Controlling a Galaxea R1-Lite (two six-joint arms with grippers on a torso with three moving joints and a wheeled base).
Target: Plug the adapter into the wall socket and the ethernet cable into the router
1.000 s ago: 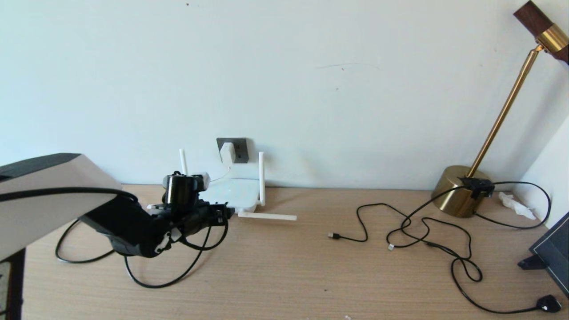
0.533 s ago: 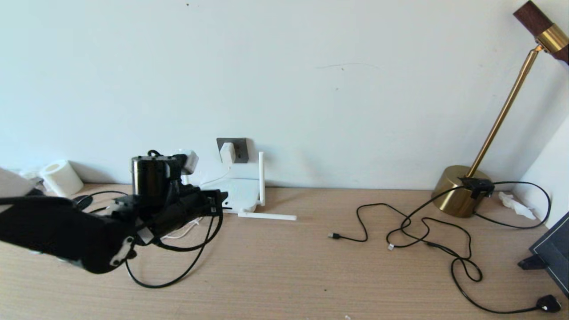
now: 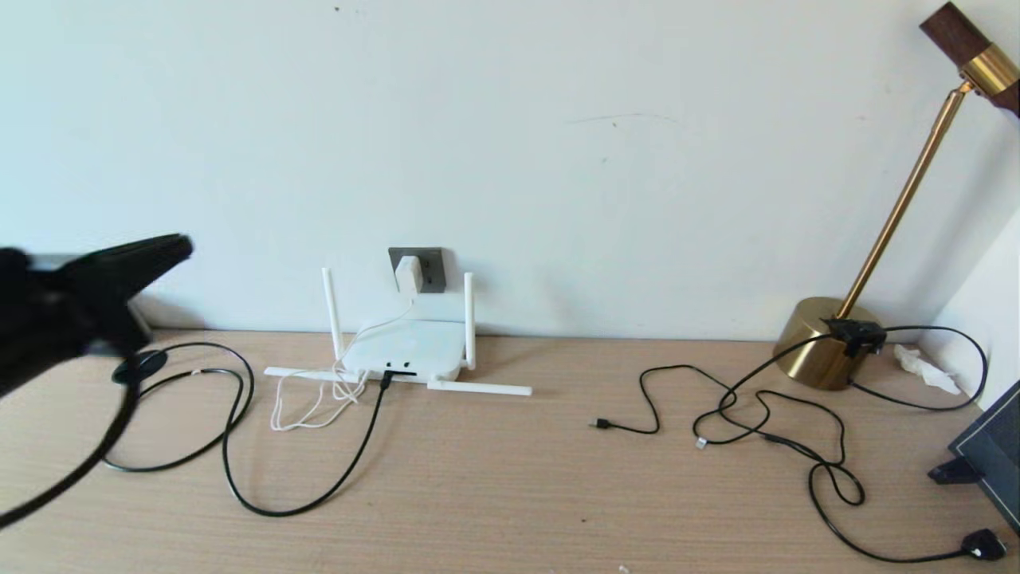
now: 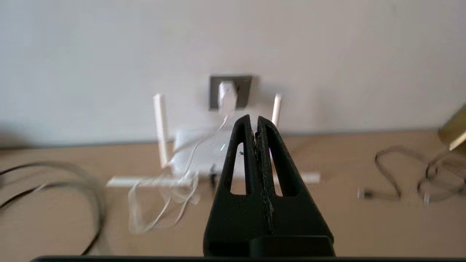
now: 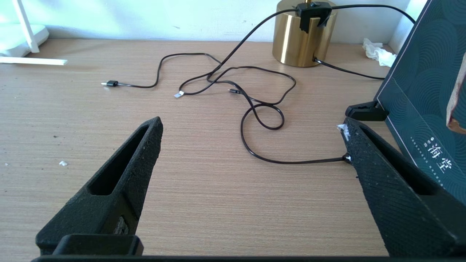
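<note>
In the head view, the adapter (image 3: 408,273) sits in the wall socket (image 3: 431,269) above the router (image 3: 412,351), the ethernet cable (image 3: 351,462) reaching its front edge on the desk (image 3: 518,478). The left wrist view shows the left gripper (image 4: 254,123) pressed together, empty. The right wrist view shows the right gripper (image 5: 251,125) spread wide above the desk.

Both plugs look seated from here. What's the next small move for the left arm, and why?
Probably just park the left gripper: it is shut on nothing, clear of the desk's left side. The adapter sits in the wall socket, and the ethernet cable runs into the router at its front edge. The right gripper hangs open over the desk, idle. Nothing looks left to plug.
</note>
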